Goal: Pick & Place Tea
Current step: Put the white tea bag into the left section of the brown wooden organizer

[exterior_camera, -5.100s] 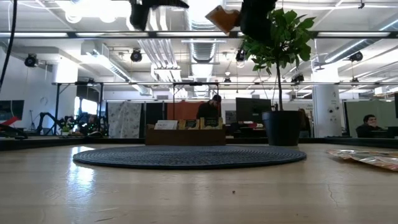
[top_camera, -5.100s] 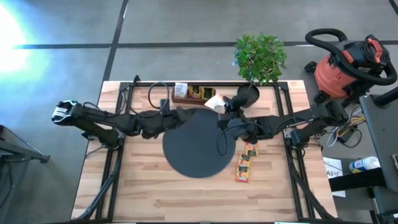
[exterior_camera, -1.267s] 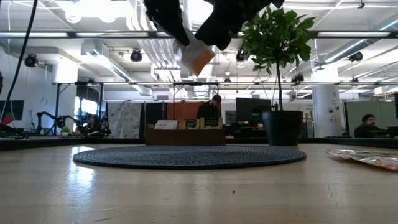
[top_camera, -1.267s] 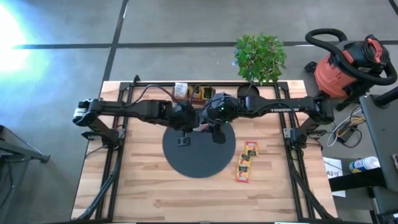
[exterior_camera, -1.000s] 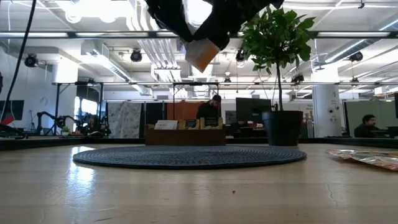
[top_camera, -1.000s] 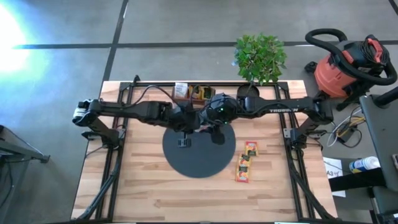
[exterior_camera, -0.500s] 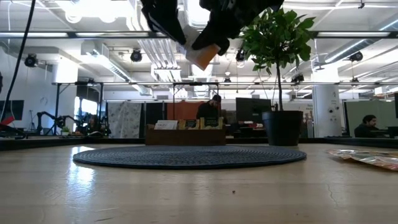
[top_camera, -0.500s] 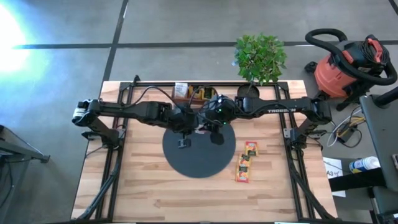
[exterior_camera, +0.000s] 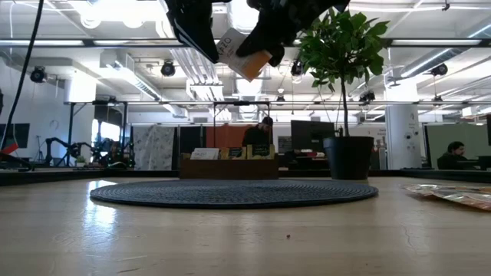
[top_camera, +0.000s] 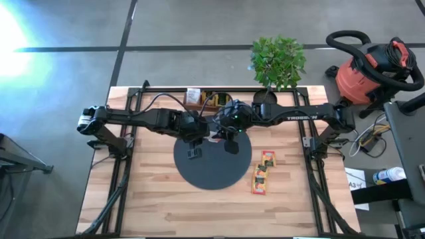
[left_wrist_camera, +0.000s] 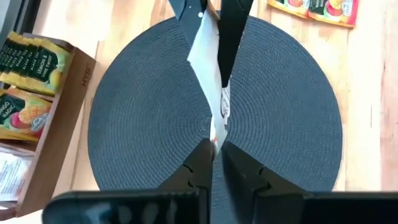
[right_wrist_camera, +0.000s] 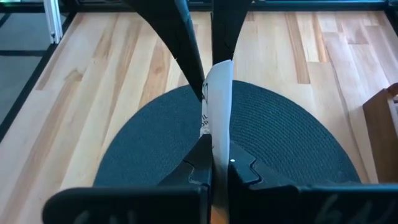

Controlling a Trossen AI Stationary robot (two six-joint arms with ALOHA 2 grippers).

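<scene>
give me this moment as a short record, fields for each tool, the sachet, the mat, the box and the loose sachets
left tool: over the mat, closed on one edge of the sachet
right tool: over the mat, shut on the same sachet
sachet: white with orange, held in the air between both tools
mat: round, black, bare beneath the tools
box: wooden, beside the mat, sachets stored in it
loose sachets: row on the table on the right arm's side of the mat
plant: potted, at the far table edge

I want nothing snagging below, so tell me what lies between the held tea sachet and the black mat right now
Nothing: in the low view the tea sachet, pinched by left gripper and right gripper, hangs over the black mat with only open air beneath.
</scene>
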